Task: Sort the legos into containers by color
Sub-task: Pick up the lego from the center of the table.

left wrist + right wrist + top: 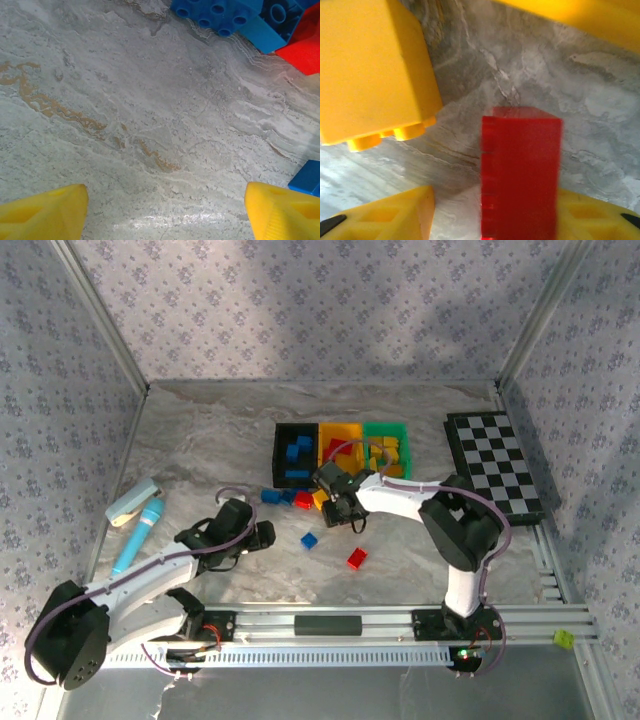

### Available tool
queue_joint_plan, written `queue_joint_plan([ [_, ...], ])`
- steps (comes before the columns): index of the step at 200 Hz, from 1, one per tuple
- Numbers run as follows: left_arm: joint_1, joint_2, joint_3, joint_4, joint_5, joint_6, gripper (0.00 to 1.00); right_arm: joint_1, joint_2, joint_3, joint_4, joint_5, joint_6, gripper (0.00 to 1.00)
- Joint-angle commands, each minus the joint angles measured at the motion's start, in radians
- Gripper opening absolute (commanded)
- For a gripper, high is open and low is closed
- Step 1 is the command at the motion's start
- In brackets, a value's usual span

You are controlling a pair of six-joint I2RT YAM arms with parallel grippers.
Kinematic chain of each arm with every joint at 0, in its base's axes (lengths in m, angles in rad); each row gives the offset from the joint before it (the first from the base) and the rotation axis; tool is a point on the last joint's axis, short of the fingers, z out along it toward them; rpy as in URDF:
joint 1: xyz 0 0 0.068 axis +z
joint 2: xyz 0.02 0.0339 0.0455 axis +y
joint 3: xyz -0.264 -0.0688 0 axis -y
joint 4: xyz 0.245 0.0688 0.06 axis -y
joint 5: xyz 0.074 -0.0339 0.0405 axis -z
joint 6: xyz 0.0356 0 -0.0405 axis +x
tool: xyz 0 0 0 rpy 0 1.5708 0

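Right hand (490, 215): fingers apart. A red brick (520, 170) stood between them, long axis pointing straight ahead from the palm. It lay against the finger on the wrist view's right, with bare bench (455, 200) between it and the other finger. Judged not clamped. Its outline was blurred, so contact with the bench could not be told.

Ahead and off to the other side was a yellow brick (370, 75), apart from the red one.

Beyond the hand, near, stood the bins. The orange bin (341, 426) held red bricks and was the likely target.

Left hand (165, 215): wide apart and empty, with a blue brick (307, 177) just beside one finger. The right arm was nearer the red brick.
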Motion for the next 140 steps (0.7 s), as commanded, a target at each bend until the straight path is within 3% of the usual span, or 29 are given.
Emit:
queue_joint_plan([
  [1,0.009,-0.005,-0.001,-0.018,-0.02,0.002,0.81,0.008,0.017,0.013,-0.036,-0.013,0.006,0.5],
  [49,0.008,0.019,0.003,0.003,-0.007,0.0,0.82,0.012,-0.025,0.036,-0.063,0.025,-0.018,0.26],
  [70,0.008,0.022,0.008,0.0,-0.002,0.003,0.82,0.003,-0.055,0.099,-0.091,0.052,-0.047,0.05],
  [120,0.008,0.035,0.014,0.012,0.019,-0.002,0.82,-0.075,-0.027,0.298,-0.131,0.075,-0.126,0.09],
  [140,0.006,0.035,0.014,0.015,0.029,-0.008,0.81,-0.123,0.024,0.377,-0.116,0.055,-0.138,0.25],
])
